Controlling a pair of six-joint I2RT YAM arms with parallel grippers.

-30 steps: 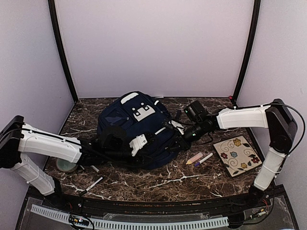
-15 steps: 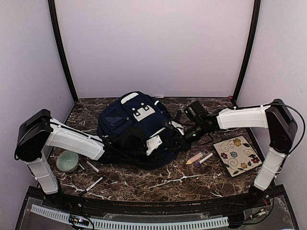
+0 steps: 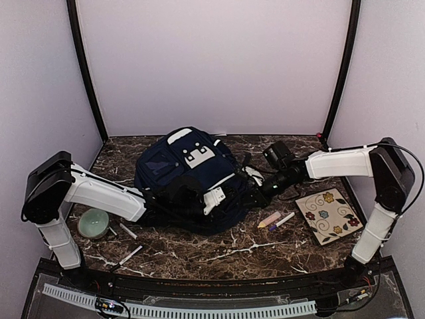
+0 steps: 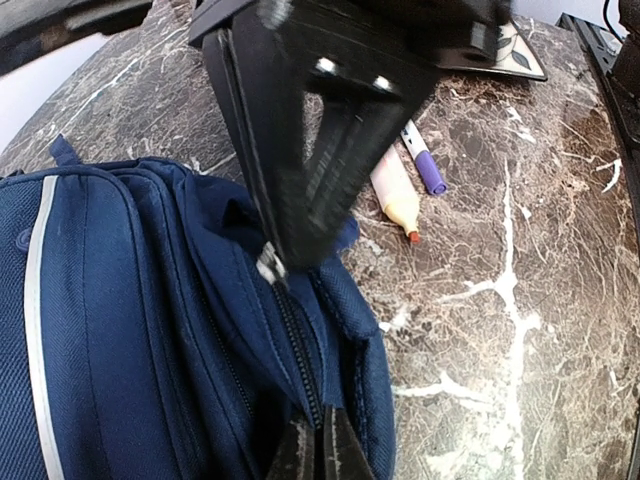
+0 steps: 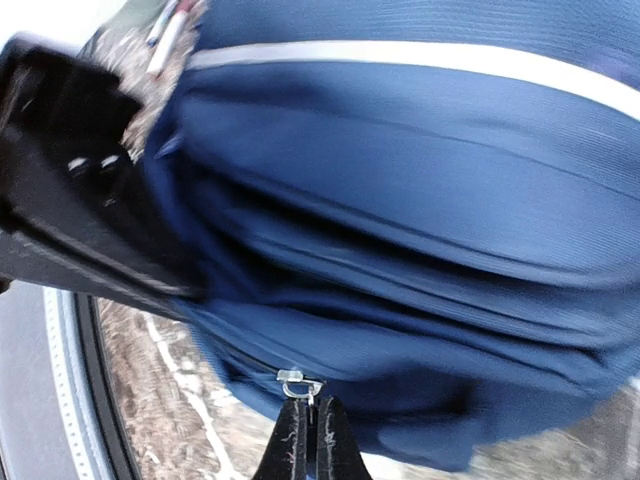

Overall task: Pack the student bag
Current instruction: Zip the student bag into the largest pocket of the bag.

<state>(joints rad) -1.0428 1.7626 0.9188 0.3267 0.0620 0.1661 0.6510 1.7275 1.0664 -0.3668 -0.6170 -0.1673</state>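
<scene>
The navy student bag (image 3: pixel 182 169) lies flat in the middle of the marble table, white patches facing up. My left gripper (image 3: pixel 221 197) reaches across its front left edge. In the left wrist view the left gripper (image 4: pixel 322 452) is shut on the bag's fabric (image 4: pixel 150 330) beside the zipper track. My right gripper (image 3: pixel 255 187) comes in from the right. In the right wrist view the right gripper (image 5: pixel 308 432) is shut on the silver zipper pull (image 5: pixel 298 381) of the bag (image 5: pixel 400 200). The same pull (image 4: pixel 270 265) shows under the right fingers (image 4: pixel 300 150).
A yellow highlighter (image 3: pixel 269 219) and a purple-tipped pen (image 3: pixel 283 220) lie right of the bag. A floral square tile (image 3: pixel 327 214) sits at the far right. A green bowl (image 3: pixel 93 222) and two white pens (image 3: pixel 128 231) (image 3: pixel 131 254) lie at the left front.
My left arm has swung right along the bag's front and shut its jaws on the fabric, uncovering the green bowl. The right gripper has drawn slightly right with the zipper pull.
</scene>
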